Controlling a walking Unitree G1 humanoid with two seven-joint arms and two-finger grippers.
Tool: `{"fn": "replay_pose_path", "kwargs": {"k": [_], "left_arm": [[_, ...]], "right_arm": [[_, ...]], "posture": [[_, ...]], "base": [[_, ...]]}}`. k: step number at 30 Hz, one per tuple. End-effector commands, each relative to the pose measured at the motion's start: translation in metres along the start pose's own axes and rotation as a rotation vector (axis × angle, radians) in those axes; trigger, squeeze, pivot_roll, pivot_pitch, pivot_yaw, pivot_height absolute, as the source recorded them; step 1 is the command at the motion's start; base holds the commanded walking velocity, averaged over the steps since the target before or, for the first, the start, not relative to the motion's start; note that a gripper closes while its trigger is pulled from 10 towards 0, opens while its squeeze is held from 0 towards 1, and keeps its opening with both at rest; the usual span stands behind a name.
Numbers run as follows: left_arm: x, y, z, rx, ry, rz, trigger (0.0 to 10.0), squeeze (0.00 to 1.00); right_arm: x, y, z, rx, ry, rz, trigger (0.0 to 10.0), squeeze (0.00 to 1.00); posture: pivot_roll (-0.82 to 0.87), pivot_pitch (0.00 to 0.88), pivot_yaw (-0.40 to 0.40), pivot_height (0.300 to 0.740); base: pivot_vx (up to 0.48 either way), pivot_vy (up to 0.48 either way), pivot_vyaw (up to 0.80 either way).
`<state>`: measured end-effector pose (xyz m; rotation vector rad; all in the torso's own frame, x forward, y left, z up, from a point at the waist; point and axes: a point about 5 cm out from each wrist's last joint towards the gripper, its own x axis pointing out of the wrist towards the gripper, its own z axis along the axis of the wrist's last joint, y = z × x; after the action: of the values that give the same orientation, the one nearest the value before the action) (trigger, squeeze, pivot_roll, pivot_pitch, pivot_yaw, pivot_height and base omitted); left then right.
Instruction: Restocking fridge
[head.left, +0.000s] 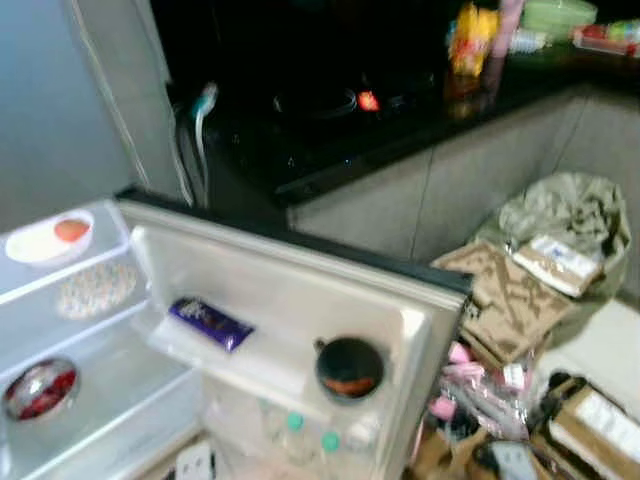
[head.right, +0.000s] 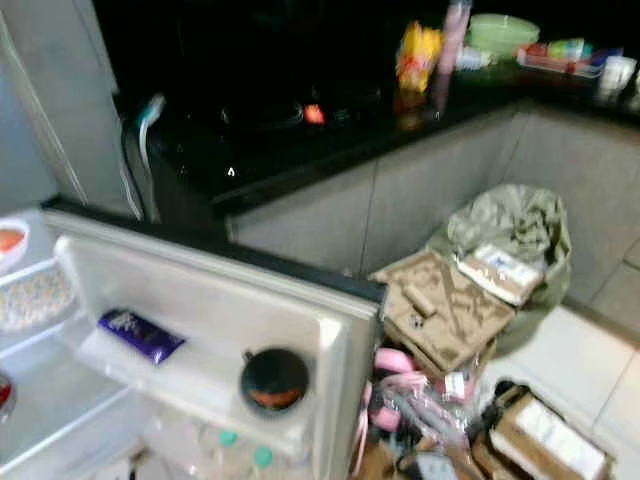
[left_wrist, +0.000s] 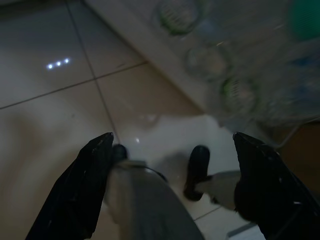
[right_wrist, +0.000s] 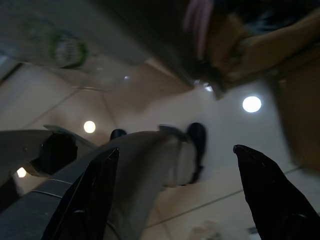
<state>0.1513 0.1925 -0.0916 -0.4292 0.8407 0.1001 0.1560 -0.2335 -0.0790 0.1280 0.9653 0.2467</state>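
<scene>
— How far along?
— The fridge door (head.left: 300, 290) stands open, a chocolate bar (head.left: 208, 322) and jar (head.left: 349, 368) shelved. My left claw (left_wrist: 172, 150) and right claw (right_wrist: 175, 155) hang spread, empty; boxes and packaging lie on the floor.

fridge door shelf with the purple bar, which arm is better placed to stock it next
Left, probably. The left gripper hangs open over the floor beside the water bottles in the fridge door, below the purple bar. The right gripper, also open, hangs nearer the door's edge and the floor clutter.
</scene>
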Motion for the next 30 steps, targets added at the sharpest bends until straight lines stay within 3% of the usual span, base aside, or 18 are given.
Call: {"fn": "replay_pose_path", "kwargs": {"k": [1, 18, 30], "left_arm": [[-0.0027, 0.0032, -0.0059, -0.006, 0.016, 0.012, 10.0, 0.0], [-0.003, 0.0053, -0.0091, -0.007, 0.045, 0.053, 10.0, 0.0], [-0.0052, 0.0081, -0.0139, 0.002, 0.068, 0.061, 10.0, 0.0]], "right_arm": [[0.0023, 0.0047, -0.0024, 0.015, 0.004, 0.005, 10.0, 0.0], [0.0025, 0.0042, 0.0001, 0.011, -0.003, 0.004, 10.0, 0.0], [0.0046, 0.0089, -0.0019, 0.01, 0.004, 0.014, 10.0, 0.0]], "posture": [[-0.14, 0.0, 0.012, 0.74], [-0.14, 0.0, 0.013, 0.74], [-0.13, 0.0, 0.019, 0.74]], "base": [[0.0, -0.281, 0.0], [0.0, 0.0, 0.0], [-0.356, 0.0, 0.0]]}}
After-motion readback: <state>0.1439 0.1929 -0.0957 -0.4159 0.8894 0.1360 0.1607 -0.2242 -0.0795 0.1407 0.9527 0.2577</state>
